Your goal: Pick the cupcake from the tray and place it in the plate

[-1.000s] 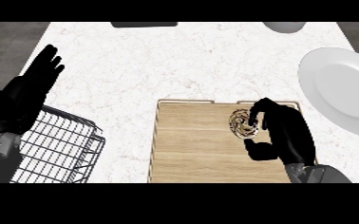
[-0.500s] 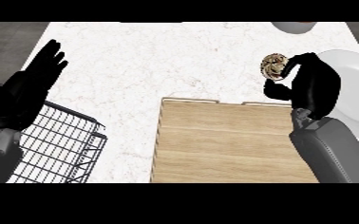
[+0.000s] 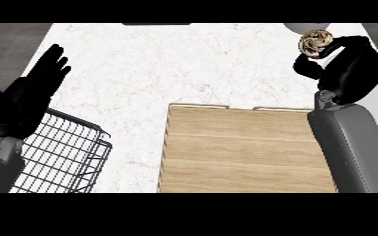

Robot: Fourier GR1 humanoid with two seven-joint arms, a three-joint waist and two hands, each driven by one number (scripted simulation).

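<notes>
Right robot hand: the black right robot hand [image 3: 347, 65] is up near the right edge of the view, fingers and thumb curled round the small brown-and-cream swirled cupcake [image 3: 314, 42], so it's pinching that and nothing else.

Cupcake: sits at the top of that hand, near the upper right corner, off the tray and well apart from it. Can't tell if it's touching anything underneath, looks carried to me.

Right forearm: the grey forearm [image 3: 345, 145] comes up from the lower edge and covers the tray's right side.

Tray: the rectangular light wooden tray [image 3: 236, 155] lies on the counter in the lower middle, with nothing showing on the part of it that's visible.

Bowl: only a small pale grey rounded bit [image 3: 298, 26] peeks out at the top edge just above the cupcake. That's not the plate, which is further down the right side, mostly hidden by the hand and forearm.

Left robot hand: the black left robot hand [image 3: 37, 87] is at the left edge, fingers straight and spread, pointing up, just resting there.

Basket: a black wire basket [image 3: 63, 155] is in the lower left corner, just below that hand.

Counter: white marbled counter [image 3: 170, 70] under everything.
</notes>
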